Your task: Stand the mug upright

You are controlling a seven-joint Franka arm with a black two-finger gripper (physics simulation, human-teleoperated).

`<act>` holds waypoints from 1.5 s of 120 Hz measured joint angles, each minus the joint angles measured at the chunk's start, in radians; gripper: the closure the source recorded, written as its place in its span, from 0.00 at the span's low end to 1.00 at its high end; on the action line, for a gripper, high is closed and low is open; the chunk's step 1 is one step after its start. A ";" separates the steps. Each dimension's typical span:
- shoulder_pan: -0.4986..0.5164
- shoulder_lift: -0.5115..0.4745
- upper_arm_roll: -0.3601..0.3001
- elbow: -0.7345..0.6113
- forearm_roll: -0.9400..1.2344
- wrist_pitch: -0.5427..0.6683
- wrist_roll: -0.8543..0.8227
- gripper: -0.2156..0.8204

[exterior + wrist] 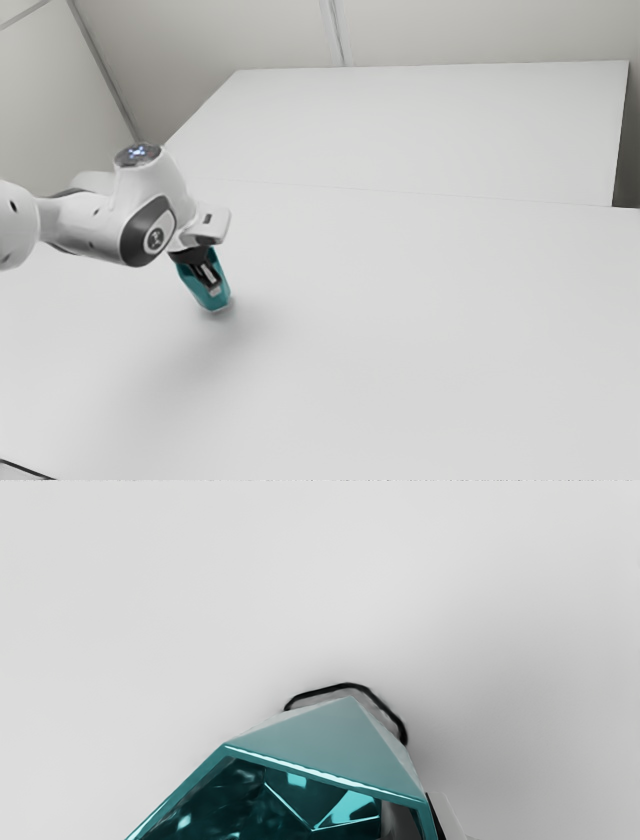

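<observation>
In the exterior view my gripper [209, 278] points down at the teal faceted mug [222, 297], which leans a little, its lower end close to the tabletop. Whether its base rests on the table I cannot tell. The wrist view has the mug [325, 745] with its open mouth toward my hand. There my gripper [426, 820] is shut on the mug's wall, one finger inside the mouth and the other against the outer side. The mug's lower end shows beyond its own wall in that view.
A broad white table [420, 350] stretches under and beyond the arm, with a second white surface [420, 130] behind it. A dark thin edge [25, 468] crosses the exterior view's lower left corner. Pale walls stand at the back.
</observation>
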 joint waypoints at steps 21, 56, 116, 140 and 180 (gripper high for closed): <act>-0.015 0.000 -0.001 -0.028 -0.001 0.038 -0.015 0.97; -0.001 0.003 -0.001 -0.058 -0.003 0.093 -0.032 0.97; 0.002 0.006 0.001 -0.063 -0.026 0.104 -0.031 0.84; 0.005 0.003 0.002 -0.063 -0.028 0.103 -0.025 0.74; 0.031 -0.003 0.004 -0.054 -0.029 0.093 -0.015 0.60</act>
